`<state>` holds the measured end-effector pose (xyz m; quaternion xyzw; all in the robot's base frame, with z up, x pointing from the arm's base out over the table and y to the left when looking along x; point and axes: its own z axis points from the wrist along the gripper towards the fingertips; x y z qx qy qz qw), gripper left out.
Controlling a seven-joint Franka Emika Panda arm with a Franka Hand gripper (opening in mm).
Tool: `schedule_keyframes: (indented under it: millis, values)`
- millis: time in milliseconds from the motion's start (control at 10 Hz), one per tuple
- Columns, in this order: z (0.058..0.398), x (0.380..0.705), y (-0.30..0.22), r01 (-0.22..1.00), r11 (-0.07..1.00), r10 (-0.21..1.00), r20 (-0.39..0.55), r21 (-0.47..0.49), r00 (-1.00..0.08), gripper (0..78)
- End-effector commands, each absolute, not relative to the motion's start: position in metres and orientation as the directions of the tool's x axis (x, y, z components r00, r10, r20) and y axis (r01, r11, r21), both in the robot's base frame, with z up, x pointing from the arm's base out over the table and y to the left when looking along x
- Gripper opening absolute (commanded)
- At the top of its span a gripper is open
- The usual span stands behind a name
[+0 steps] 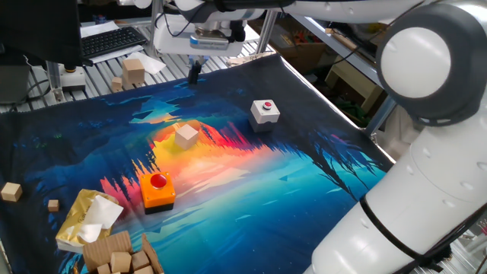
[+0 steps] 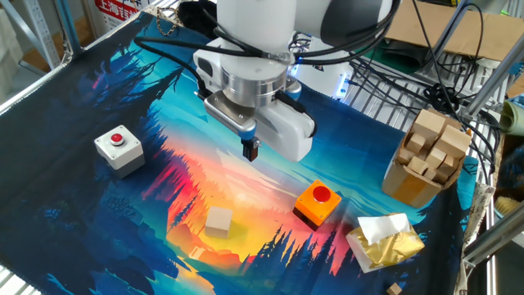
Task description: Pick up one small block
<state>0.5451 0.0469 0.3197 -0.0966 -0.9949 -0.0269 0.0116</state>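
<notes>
The small block (image 1: 186,136) is a plain pale beige cube lying on the orange part of the printed mat; it also shows in the other fixed view (image 2: 219,221). My gripper (image 1: 194,74) hangs above the far part of the mat, well apart from the block and higher than it. In the other fixed view the gripper (image 2: 250,150) is above the mat beyond the block and the orange button box. Its fingers look closed together and hold nothing.
A white box with a red button (image 1: 265,111) (image 2: 119,149), an orange button box (image 1: 157,191) (image 2: 318,202), a yellow packet (image 1: 87,219), a cardboard box of wooden blocks (image 2: 427,156), a taller tan block (image 1: 133,73) and tiny tan cubes (image 1: 11,192).
</notes>
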Motion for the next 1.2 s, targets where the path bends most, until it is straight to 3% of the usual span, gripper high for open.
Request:
schedule_keyframes:
  millis: [100,1200]
  values:
    - [0.3134,0.5515,0.0454,0.187,0.981,0.186,0.020,0.041,-0.982,0.0]
    - [0.3105,0.5558,0.0453,0.196,0.980,0.196,0.019,0.042,-0.980,0.0]
